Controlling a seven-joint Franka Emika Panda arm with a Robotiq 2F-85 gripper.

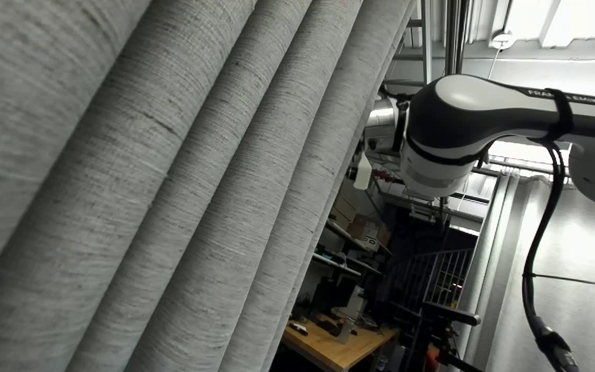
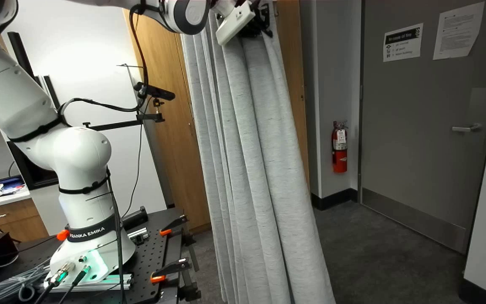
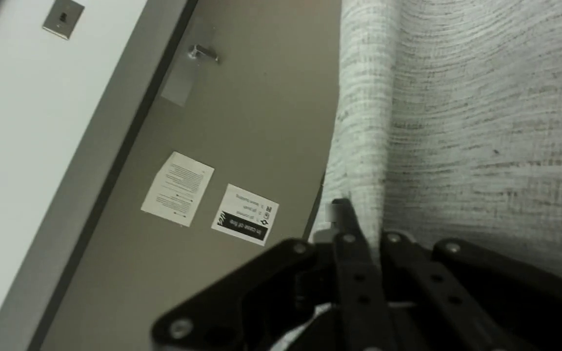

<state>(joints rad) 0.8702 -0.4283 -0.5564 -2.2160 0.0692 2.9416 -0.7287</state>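
Note:
A light grey curtain point(image 2: 255, 139) hangs in long vertical folds, and it also fills much of an exterior view as a grey curtain point(image 1: 189, 170) close to the camera. At its upper part, my black gripper point(image 2: 264, 21) meets the cloth. In the wrist view a narrow fold of the curtain point(image 3: 366, 112) runs down between the fingers of my gripper point(image 3: 365, 226), which is shut on it. The left finger point(image 3: 347, 219) lies in front of the fold; the right fingertip is hidden by cloth. In an exterior view the curtain conceals most of the gripper.
A grey door point(image 2: 420, 139) with paper notices stands beyond the curtain, with a red fire extinguisher point(image 2: 339, 147) on the wall beside it. Wooden cabinet panels point(image 2: 171, 105) rise behind the curtain. The arm's base stands on a black perforated table point(image 2: 150, 249) with clamps.

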